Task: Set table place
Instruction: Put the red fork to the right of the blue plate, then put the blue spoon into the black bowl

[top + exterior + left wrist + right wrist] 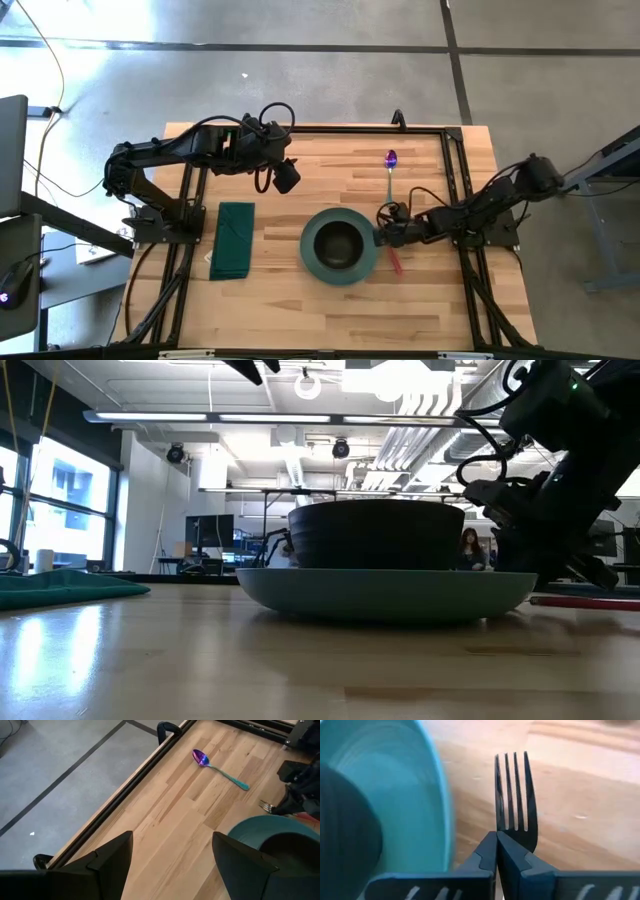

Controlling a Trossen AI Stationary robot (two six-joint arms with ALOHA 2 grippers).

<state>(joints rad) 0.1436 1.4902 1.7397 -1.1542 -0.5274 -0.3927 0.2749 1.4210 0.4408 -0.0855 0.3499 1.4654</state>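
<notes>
A teal plate point(340, 247) lies on the wooden table point(280, 310) with a dark bowl point(338, 241) standing in it. My right gripper point(383, 236) is low at the plate's right rim, shut on a fork point(516, 795) with a red handle point(396, 262). My left gripper point(287, 180) hovers open and empty above the table, far-left of the plate. A spoon point(390, 170) with a purple bowl and teal handle lies flat at the far side. A folded green napkin point(232, 240) lies flat to the left of the plate. My right gripper pinches the fork between its two fingers at the neck just below the tines point(517, 831). The tines stick out past the fingertips, beside the plate's rim point(437, 795). The fingers come from the table's right, slanting down. The red handle point(585, 601) shows low at the tabletop.
A black rail frame point(330, 130) runs along the table's far edge and sides. There is bare wood between the napkin and the plate and along the near edge. A grey stand and cables are off the table's left; a person shows far off in the room point(468, 548).
</notes>
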